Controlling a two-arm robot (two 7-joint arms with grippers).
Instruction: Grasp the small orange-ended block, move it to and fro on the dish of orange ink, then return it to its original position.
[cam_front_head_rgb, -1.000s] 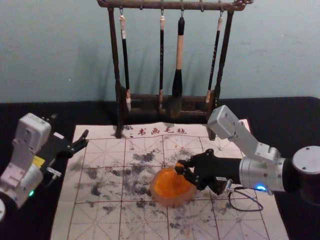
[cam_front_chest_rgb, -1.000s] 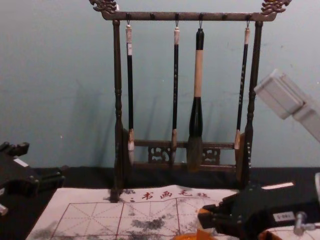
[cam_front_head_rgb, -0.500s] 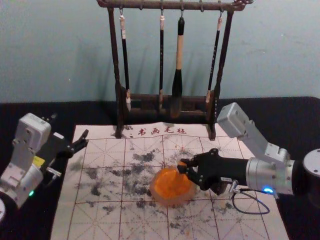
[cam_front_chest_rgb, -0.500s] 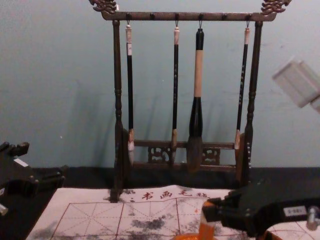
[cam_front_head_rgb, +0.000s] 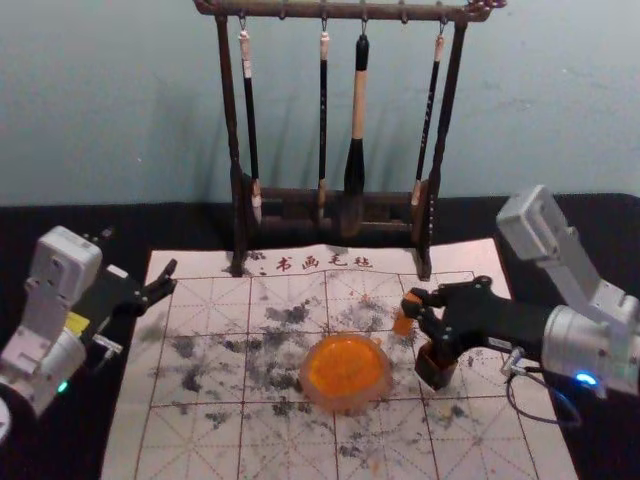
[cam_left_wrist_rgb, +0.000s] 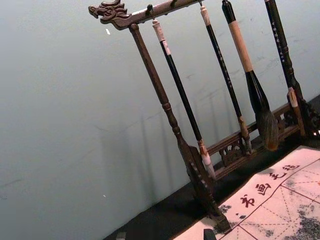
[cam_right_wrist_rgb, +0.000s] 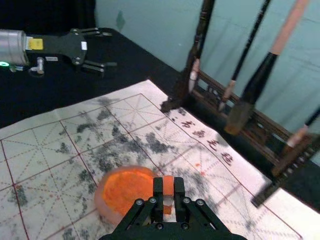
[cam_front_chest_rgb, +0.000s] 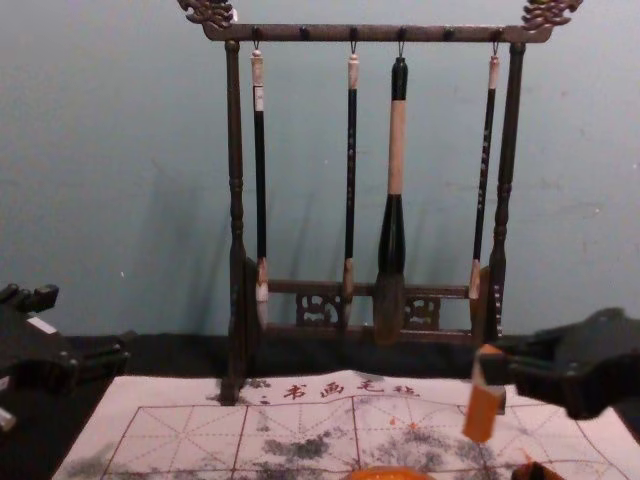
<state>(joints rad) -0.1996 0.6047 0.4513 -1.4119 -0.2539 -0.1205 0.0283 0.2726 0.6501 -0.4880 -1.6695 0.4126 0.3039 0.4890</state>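
We see the right gripper (cam_front_head_rgb: 415, 304) over the right part of the white calligraphy mat (cam_front_head_rgb: 200, 440), its claw closed snugly on the small rectangular block with orange ends and a paler middle (cam_front_head_rgb: 403, 318). We find the block on the far right side of the round pale dish (cam_front_head_rgb: 340, 405), apart from its rim, between that dish and the right arm. In the chest view the block tilts, its lower end leaning a little to our left, and hangs down from the fingertips. Seen from the right wrist, the gripper (cam_right_wrist_rgb: 168, 192) has one black finger on each side of the block, both pressed to it.

Orange ink (cam_front_head_rgb: 345, 368) fills the middle of the dish, which sits on the mat's red grid among grey and black ink smudges. Just to the dish's right we see a small dark square box (cam_front_head_rgb: 436, 370), open at the top, below the right gripper.

Our left gripper (cam_front_head_rgb: 140, 251) is parked off the mat's left edge over the black tabletop (cam_front_head_rgb: 570, 225), its claw wide and holding nothing.

Behind the mat's middle stands a dark carved wooden rack (cam_front_head_rgb: 235, 130), with four long-handled brushes (cam_front_head_rgb: 357, 110) hanging from its top bar in front of the pale blue-green wall (cam_front_head_rgb: 100, 100).
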